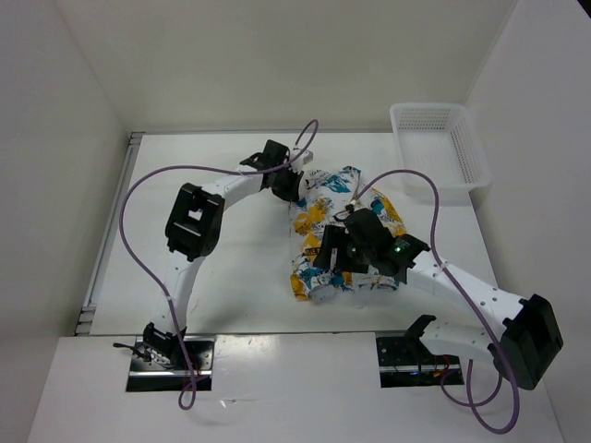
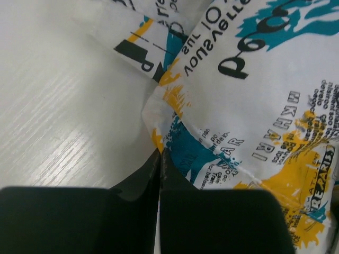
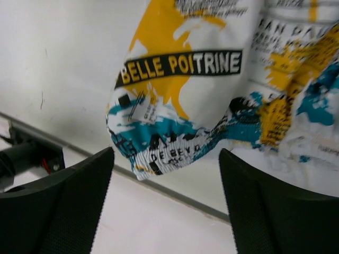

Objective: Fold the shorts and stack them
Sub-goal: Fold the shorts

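Observation:
The shorts lie crumpled in a heap at the middle of the table, white with teal, yellow-orange and black print. My left gripper is at their far left edge; in the left wrist view its jaws are closed together right at a fold of the shorts. My right gripper hovers over the near end of the heap. In the right wrist view it is open, with the elastic waistband corner of the shorts between its fingers, not touching either one.
A white plastic mesh basket stands at the far right corner of the table. White walls close in the table on the left, back and right. Purple cables loop over both arms.

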You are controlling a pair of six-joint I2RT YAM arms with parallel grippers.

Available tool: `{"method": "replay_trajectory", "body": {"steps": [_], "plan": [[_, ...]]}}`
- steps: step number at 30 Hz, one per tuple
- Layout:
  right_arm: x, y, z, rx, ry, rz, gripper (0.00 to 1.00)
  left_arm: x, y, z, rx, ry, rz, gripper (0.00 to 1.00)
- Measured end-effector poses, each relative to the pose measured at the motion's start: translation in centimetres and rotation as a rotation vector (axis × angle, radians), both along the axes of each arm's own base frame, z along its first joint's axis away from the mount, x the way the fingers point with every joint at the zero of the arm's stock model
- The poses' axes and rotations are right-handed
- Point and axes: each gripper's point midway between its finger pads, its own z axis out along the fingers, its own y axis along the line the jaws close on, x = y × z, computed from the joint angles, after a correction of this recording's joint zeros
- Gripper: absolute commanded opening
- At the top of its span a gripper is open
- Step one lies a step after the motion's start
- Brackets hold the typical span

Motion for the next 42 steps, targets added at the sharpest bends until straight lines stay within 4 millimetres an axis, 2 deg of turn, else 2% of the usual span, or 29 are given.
{"method": "replay_trajectory", "body": {"steps": [3, 6, 10, 13, 14, 16, 17, 19, 21, 22, 25, 28, 30, 33, 36, 38, 40, 41, 42], "plan": [[-2.0, 1.0, -1.3, 0.013, 0.060, 0.100, 0.89, -0.1, 0.6, -0.2, -0.013, -0.003, 0.004, 0.00], [-3.3, 2.2, -2.7, 0.012, 0.119, 0.191, 0.89, -0.5, 3.1, -0.1, -0.002, 0.011, 0.046, 0.00], [-4.3, 2.8, -4.9, -0.021, 0.189, 0.275, 0.71, -0.8, 7.6, 1.1, 0.006, 0.016, 0.125, 0.00], [-4.3, 3.8, -5.9, -0.032, 0.215, 0.329, 0.65, -0.2, 9.7, 2.4, 0.004, -0.007, 0.170, 0.00], [-4.0, 4.3, -6.1, -0.034, 0.220, 0.345, 0.55, 0.0, 9.9, 2.8, 0.000, -0.017, 0.174, 0.00], [-3.2, 5.2, -6.3, -0.029, 0.210, 0.369, 0.45, 0.1, 9.9, 3.0, -0.004, -0.028, 0.175, 0.00], [-2.8, 5.7, -6.3, -0.022, 0.198, 0.377, 0.35, 0.1, 10.1, 3.0, -0.005, -0.028, 0.178, 0.00], [-2.1, 6.5, -6.1, -0.003, 0.170, 0.387, 0.23, -0.2, 10.9, 2.5, -0.005, -0.012, 0.188, 0.00], [-1.4, 7.0, -5.7, 0.024, 0.138, 0.390, 0.00, -0.5, 12.7, 2.1, -0.003, 0.007, 0.219, 0.00], [-1.0, 7.2, -5.4, 0.039, 0.124, 0.393, 0.00, -0.6, 14.0, 2.0, 0.000, 0.019, 0.245, 0.00], [1.3, 7.0, -4.4, 0.068, 0.075, 0.362, 0.00, -0.6, 19.6, 2.5, 0.003, 0.029, 0.357, 0.00], [5.6, 5.5, -2.6, 0.074, -0.006, 0.296, 0.00, -1.6, 25.0, 3.9, 0.013, 0.021, 0.475, 0.00], [9.0, 4.4, -1.2, 0.065, -0.069, 0.256, 0.00, -3.0, 27.5, 5.1, 0.027, 0.010, 0.536, 0.00], [14.0, 3.9, 1.0, 0.046, -0.159, 0.243, 0.00, -5.6, 28.1, 6.6, 0.039, 0.020, 0.556, 0.00], [16.5, 4.7, 2.8, 0.036, -0.229, 0.280, 0.00, -6.9, 28.1, 8.3, 0.013, 0.019, 0.553, 0.01], [16.9, 4.5, 3.1, 0.029, -0.249, 0.292, 0.00, -7.5, 29.5, 8.6, 0.009, 0.015, 0.584, 0.11], [16.8, 3.9, 2.8, 0.018, -0.238, 0.294, 0.00, -8.5, 30.7, 8.1, 0.016, 0.033, 0.619, 0.19], [16.8, 3.2, 2.5, 0.011, -0.231, 0.289, 0.00, -9.1, 31.1, 7.5, 0.021, 0.049, 0.634, 0.33], [16.8, 2.4, 1.8, -0.006, -0.217, 0.280, 0.00, -9.7, 31.3, 6.7, 0.026, 0.072, 0.642, 0.41]]}}
